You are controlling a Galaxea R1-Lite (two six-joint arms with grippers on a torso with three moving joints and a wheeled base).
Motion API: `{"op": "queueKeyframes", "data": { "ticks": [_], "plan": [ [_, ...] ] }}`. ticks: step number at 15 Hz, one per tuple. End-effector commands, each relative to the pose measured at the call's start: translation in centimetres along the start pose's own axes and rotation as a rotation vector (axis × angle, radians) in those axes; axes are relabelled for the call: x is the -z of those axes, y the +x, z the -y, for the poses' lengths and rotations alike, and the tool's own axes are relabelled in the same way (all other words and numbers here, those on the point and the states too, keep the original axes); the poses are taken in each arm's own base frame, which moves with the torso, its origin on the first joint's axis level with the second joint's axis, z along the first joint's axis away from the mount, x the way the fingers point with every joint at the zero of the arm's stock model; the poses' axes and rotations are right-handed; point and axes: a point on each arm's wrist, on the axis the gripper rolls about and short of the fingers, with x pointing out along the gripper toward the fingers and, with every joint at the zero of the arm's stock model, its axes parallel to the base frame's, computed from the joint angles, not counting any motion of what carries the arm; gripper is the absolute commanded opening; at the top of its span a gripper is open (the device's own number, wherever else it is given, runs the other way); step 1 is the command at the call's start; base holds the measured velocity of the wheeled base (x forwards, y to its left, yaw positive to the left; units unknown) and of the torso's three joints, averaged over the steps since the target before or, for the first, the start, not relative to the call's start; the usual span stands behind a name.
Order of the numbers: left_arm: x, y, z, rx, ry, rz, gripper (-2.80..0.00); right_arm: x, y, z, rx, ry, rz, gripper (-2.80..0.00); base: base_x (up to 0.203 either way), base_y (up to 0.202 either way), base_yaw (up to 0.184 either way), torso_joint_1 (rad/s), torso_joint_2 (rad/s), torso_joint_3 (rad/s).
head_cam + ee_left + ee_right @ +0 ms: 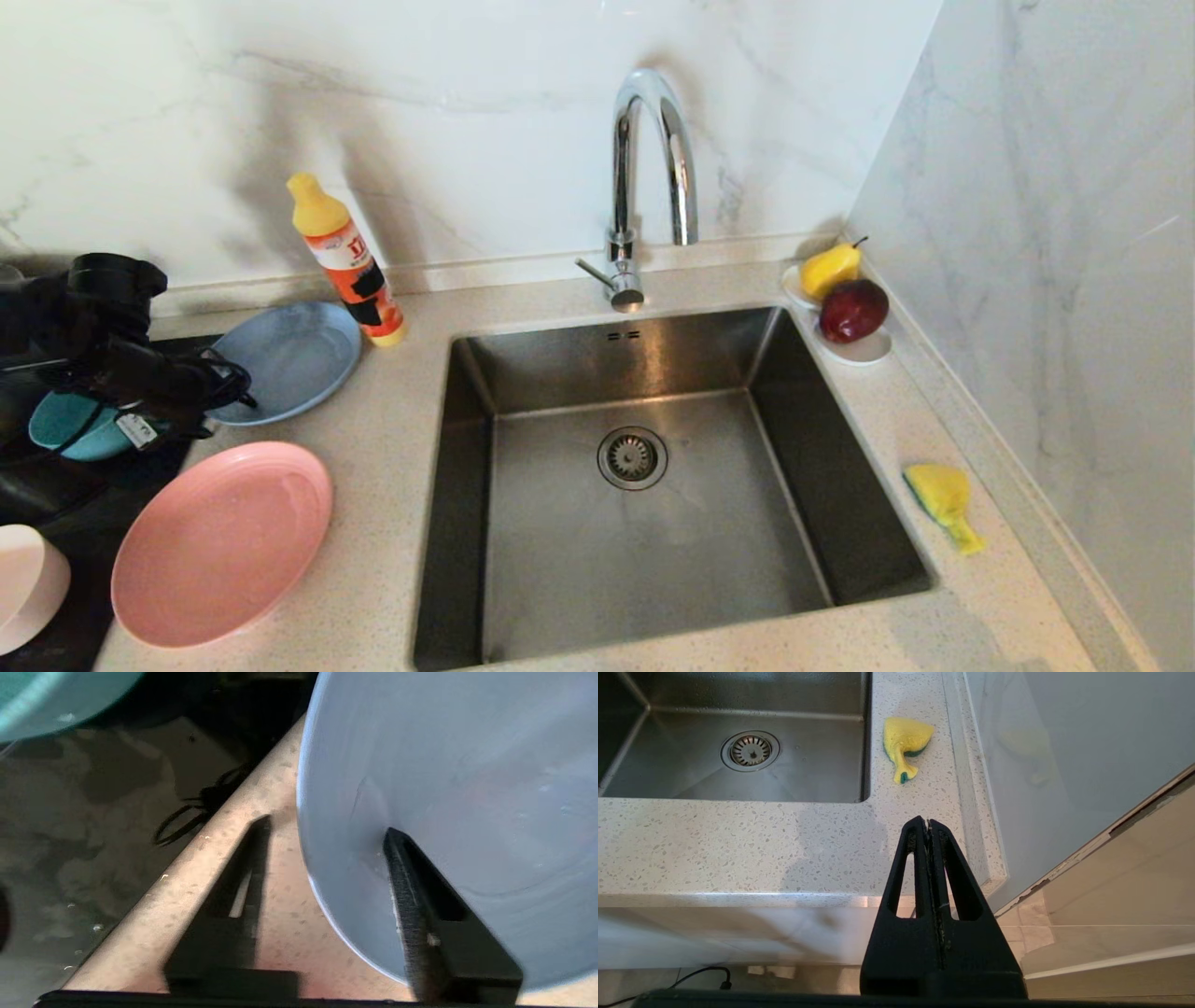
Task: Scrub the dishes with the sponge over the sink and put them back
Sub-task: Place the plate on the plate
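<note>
The left claw (327,826) hangs at the near rim of the grey-blue plate (448,788), one finger (411,891) lying over the plate's inner face and the other on the speckled tabletop (261,802) just outside the rim; the fingers stand partly apart with the rim between them, and whether they already pinch it cannot be told. In the head view this claw (201,387) sits at the plate's (289,359) left edge. Just left of the claw, half hidden under the arm, is the teal bowl (65,425); nearer the robot lies the salmon-pink plate (219,541), and beyond that, at the corner, the pale pink-white bowl (28,583). On the far side of the grey-blue plate stands an orange bottle (350,261) with a yellow cap. Further right is the steel sink (523,364) with its tap (644,177). Past the sink, well apart from the left claw, the yellow sponge (943,499) lies on the tabletop, and a white saucer (864,347) in the back corner holds two fruits. The right claw (928,823) is pressed together, parked before the tabletop's front edge, with the sponge (906,742) ahead of it.
</note>
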Motion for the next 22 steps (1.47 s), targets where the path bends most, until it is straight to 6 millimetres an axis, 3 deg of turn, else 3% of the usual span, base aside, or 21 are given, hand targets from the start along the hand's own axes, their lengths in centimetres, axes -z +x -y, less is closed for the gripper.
{"op": "queueKeyframes", "data": {
  "ticks": [1,5,10,17,22],
  "plan": [
    [-0.2,0.9,-0.1,-0.043,0.002,0.007,-2.8,0.0,0.0,0.0,-0.001,-0.001,0.0,-2.8,0.0,0.0,0.0,0.0,0.0,0.0],
    [-0.8,1.2,-0.7,-0.156,0.044,0.077,-2.8,0.0,0.0,0.0,0.001,-0.001,0.0,-2.8,0.0,0.0,0.0,0.0,0.0,0.0],
    [-2.1,-0.7,-0.6,-0.141,0.018,0.145,-2.8,0.0,0.0,0.0,-0.001,-0.001,0.0,-2.8,0.0,0.0,0.0,0.0,0.0,0.0],
    [-3.5,-7.0,0.8,-0.088,0.008,0.309,-2.8,0.0,0.0,0.0,-0.001,-0.001,0.0,-2.8,0.0,0.0,0.0,0.0,0.0,0.0],
    [-3.2,-11.8,1.3,-0.036,0.005,0.367,-2.8,0.0,0.0,0.0,-0.001,-0.001,0.0,-2.8,0.0,0.0,0.0,0.0,0.0,0.0]
  ]
}}
